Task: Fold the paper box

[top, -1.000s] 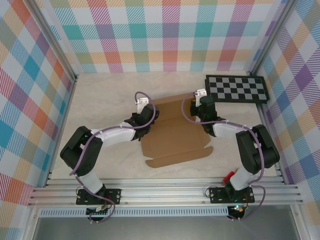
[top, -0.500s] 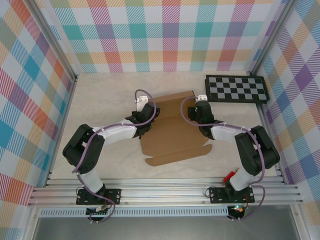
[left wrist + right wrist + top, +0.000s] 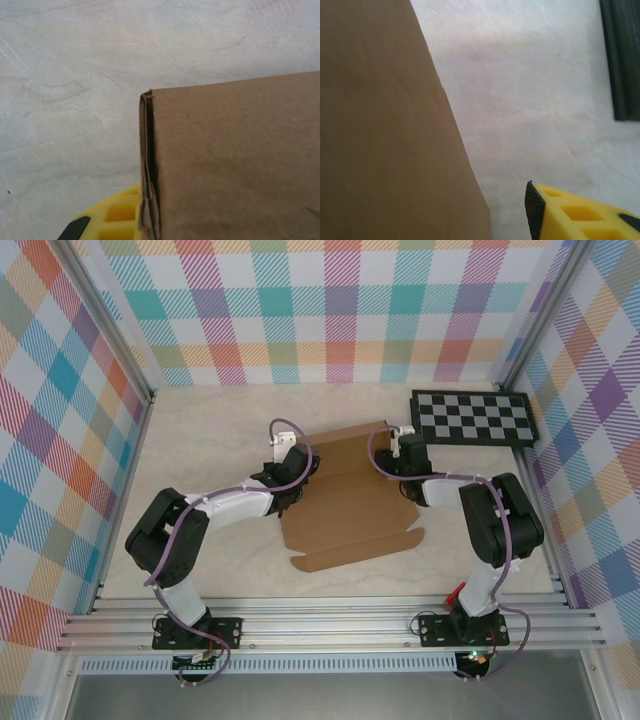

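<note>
The paper box (image 3: 350,510) is a brown die-cut cardboard sheet lying mid-table, with its far flap (image 3: 348,436) tilted up. My left gripper (image 3: 303,466) is at the sheet's far left corner. In the left wrist view a doubled cardboard edge (image 3: 147,165) runs down against one yellow finger (image 3: 112,220); the other finger is hidden behind the board, and the gripper (image 3: 150,227) looks shut on that edge. My right gripper (image 3: 398,450) is at the far right corner. It stands open (image 3: 485,225), a strip of bare table separating its yellow finger (image 3: 570,215) from the cardboard (image 3: 385,130).
A black-and-white checkerboard panel (image 3: 475,418) lies at the back right, close to the right gripper, and its dark edge (image 3: 622,60) appears in the right wrist view. Plaid walls enclose the pale table (image 3: 210,430). An aluminium rail (image 3: 330,625) runs along the near edge.
The sheet's far flap has stayed tilted up. My left gripper stayed almost still. My right gripper moved down at the far right corner.
</note>
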